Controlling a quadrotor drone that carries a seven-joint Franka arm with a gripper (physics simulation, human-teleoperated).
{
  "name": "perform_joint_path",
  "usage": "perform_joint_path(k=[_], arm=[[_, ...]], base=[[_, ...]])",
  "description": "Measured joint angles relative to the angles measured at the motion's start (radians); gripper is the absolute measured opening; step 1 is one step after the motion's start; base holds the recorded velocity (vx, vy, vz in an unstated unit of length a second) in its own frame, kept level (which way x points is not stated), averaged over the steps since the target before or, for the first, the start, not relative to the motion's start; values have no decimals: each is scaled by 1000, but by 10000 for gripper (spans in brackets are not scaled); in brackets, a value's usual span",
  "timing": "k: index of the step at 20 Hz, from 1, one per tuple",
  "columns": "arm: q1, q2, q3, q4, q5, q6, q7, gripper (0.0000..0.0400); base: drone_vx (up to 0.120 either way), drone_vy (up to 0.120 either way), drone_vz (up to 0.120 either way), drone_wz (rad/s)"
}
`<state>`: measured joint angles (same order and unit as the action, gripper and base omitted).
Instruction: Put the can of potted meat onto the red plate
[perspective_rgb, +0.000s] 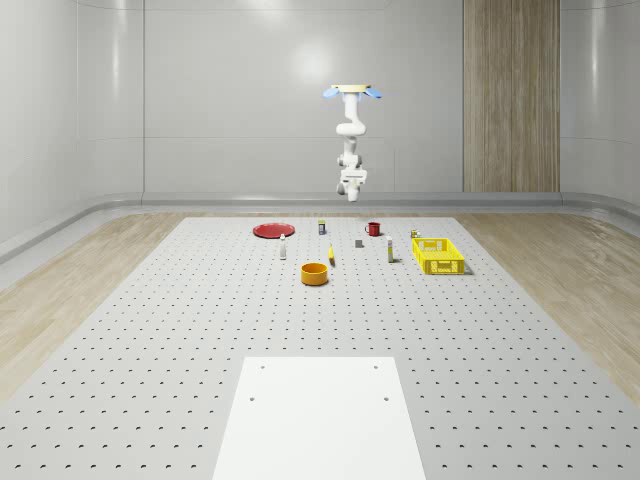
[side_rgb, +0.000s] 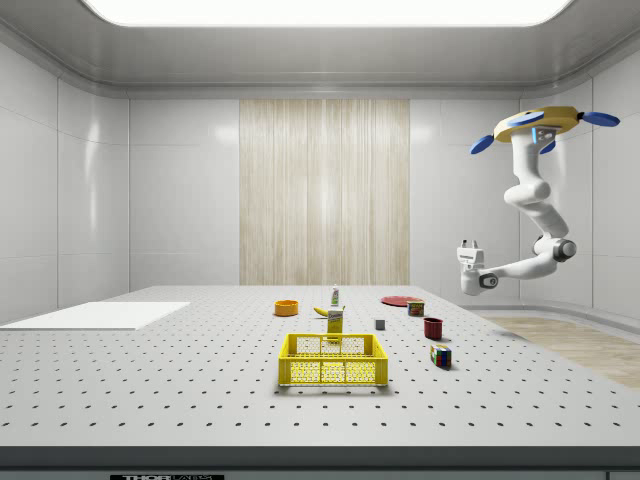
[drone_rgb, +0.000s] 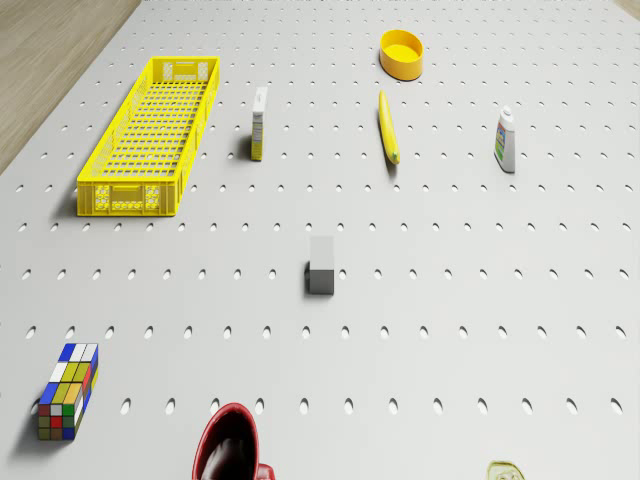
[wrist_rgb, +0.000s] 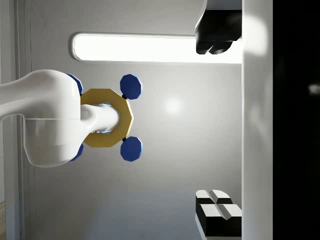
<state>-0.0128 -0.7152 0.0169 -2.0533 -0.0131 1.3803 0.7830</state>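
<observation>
Fingers (wrist_rgb: 215, 125) apart, both cut off

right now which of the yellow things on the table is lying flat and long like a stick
The banana. It lies flat, thin and long, between the round yellow bowl and the grey block. The yellow crate is a wide open basket, and the bowl is round.

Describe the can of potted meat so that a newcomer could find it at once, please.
Start at the red plate at the far end of the perforated table. Between it and the red mug stands the can of potted meat, small, upright, blue and yellow.
</observation>
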Motion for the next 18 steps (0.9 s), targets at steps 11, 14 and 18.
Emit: perform_joint_path(k=[11,14,18], arm=[[-20,-7,64,-10,-90,9,12,400],[-35,-10,114,-19,-160,13,21,400],[-72,-20,230,-53,-325,20,45,400]], base=[[36,-120,0,0],[0,-120,-13,0],[0,-120,-120,0]])
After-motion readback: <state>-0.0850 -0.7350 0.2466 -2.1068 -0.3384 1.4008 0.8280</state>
